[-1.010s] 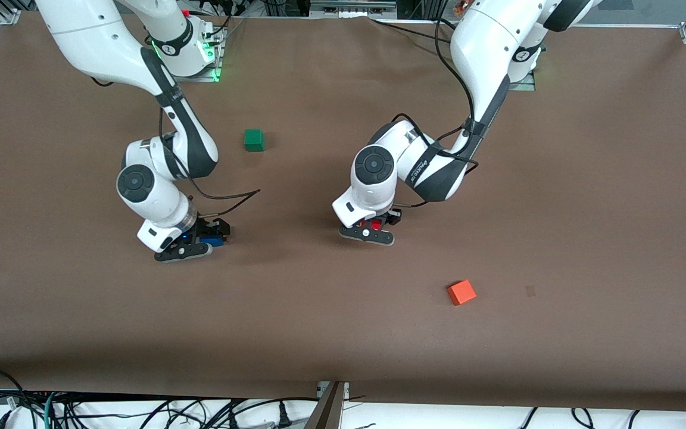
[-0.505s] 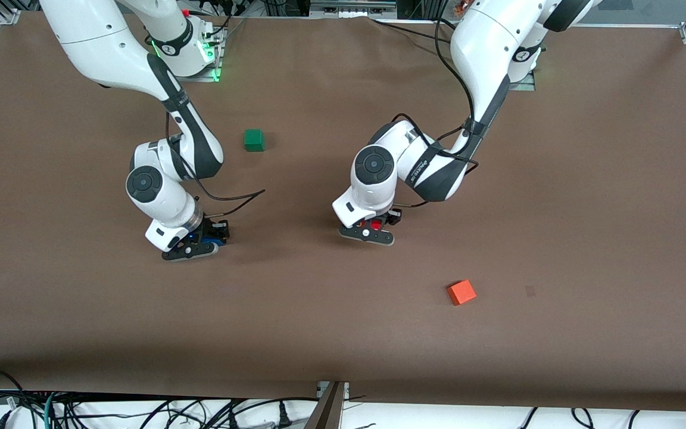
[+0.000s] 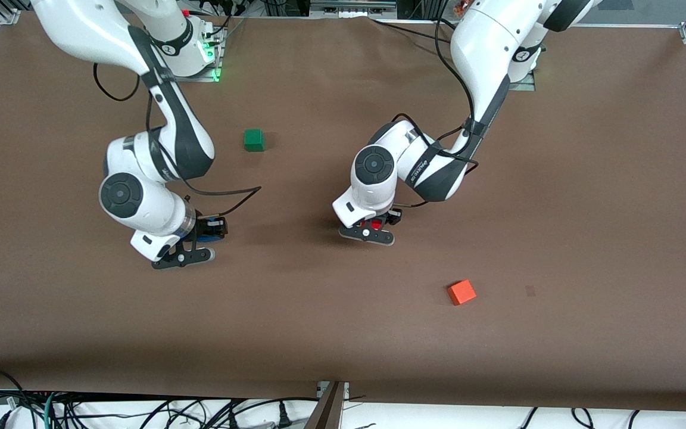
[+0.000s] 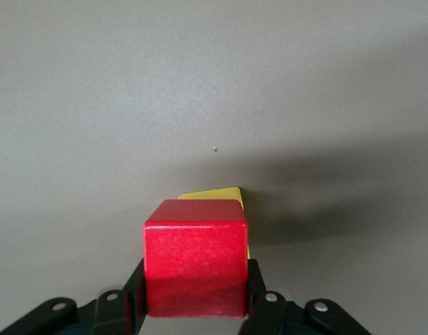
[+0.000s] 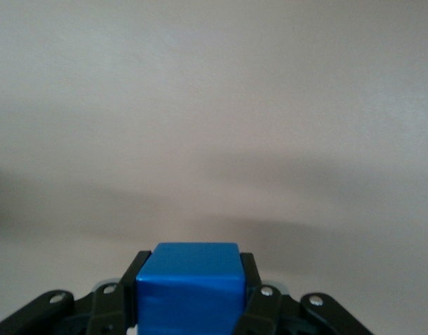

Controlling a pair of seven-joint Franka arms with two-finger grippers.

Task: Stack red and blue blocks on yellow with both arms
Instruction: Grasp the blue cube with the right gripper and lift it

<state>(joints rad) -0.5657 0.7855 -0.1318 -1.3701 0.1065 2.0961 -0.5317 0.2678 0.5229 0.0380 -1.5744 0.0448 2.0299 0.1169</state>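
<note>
Yellow cube [image 4: 224,197] sits mid-table, directly under the red block [image 4: 195,257], which the left gripper [image 4: 196,307] pinches. Right gripper [image 5: 189,303] has just clamped the blue block [image 5: 189,293] and lifted it slightly, toward the right arm's end. Judgement: red placement comes first, blue next.

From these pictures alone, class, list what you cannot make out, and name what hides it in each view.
- Yellow cube: left wrist view, mostly hidden by the red cube in the left tool; whether they touch is unclear.
- Yellow cube: front view, hidden under the left arm's wrist.
- Blue cube: right wrist view, its base cut off by the picture's edge, in the right tool.
</note>
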